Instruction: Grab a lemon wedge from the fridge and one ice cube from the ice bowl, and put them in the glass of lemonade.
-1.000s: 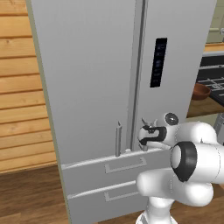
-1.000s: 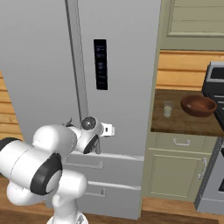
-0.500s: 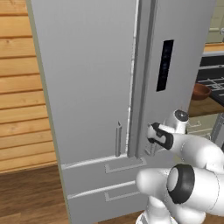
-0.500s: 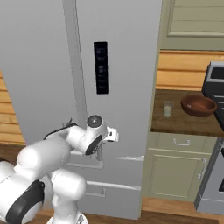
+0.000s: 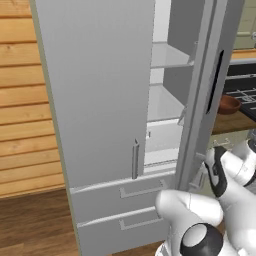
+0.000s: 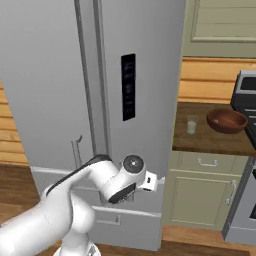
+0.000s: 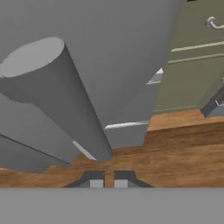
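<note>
— Fridge (image 5: 100, 100) first, left base view: how does it stand?

— Its right door (image 5: 202, 85) is swung well out, right of centre. Bare white shelves (image 5: 167, 102) show in the gap at upper middle. I cannot pick out the lemon wedge there; it is too small or hidden. The ice bowl (image 5: 229, 104) sits at the right edge, past the door. The arm's wrist is low right, against the door's lower end.

— And a second ago?

— Both doors were flat shut; half a second ago, only a crack.

— Right base view?

— The dispenser panel (image 6: 128, 87) faces us at centre. The glass of lemonade (image 6: 192, 124) and the bowl stand side by side on the counter (image 6: 210, 142), right of the frame, as before.

— Hand view?

— The gripper (image 7: 105, 183) sits at bottom centre, tips pressed nearly together with nothing between them. The bar handle (image 7: 65, 100) slants away above them, unheld. A second ago the jaws were about half open.

— So how do we do this step well?

— I'd judge the door open enough. Draw the hand back off the handle without nudging the door shut. Then round the door's edge and look along the shelves for the wedge before reaching in.
</note>
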Robot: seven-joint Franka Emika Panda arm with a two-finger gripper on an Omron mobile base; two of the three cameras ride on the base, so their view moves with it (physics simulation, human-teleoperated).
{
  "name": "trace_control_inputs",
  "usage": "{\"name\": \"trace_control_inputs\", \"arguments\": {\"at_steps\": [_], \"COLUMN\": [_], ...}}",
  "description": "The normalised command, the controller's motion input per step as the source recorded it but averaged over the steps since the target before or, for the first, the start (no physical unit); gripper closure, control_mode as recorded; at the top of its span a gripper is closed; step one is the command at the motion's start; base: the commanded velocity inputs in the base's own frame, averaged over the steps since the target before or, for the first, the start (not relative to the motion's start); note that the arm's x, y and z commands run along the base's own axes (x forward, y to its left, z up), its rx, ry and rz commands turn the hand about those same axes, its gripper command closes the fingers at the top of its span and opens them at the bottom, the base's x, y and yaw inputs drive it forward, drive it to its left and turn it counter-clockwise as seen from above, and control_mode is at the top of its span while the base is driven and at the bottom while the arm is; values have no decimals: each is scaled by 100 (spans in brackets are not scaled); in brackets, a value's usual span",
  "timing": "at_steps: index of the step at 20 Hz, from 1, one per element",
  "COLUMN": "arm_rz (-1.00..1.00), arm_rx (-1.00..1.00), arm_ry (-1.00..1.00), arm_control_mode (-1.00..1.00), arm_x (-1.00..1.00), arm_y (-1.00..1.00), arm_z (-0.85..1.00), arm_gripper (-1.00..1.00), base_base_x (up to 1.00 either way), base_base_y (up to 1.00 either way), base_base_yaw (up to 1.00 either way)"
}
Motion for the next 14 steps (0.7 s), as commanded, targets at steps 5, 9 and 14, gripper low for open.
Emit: {"name": "trace_control_inputs", "arguments": {"at_steps": [5, 9, 14], "arm_rz": [-7, -1, -1], "arm_rx": [4, 3, 0], "arm_ry": [-7, -13, -8], "arm_control_mode": [-100, -100, -100], "arm_x": [-85, -78, -60], "arm_y": [-54, -11, 8], "arm_z": [34, 100, 100], "arm_gripper": [-100, -100, -100], "base_base_x": [0, 0, 0], "base_base_y": [0, 0, 0], "base_base_yaw": [0, 0, 0]}}
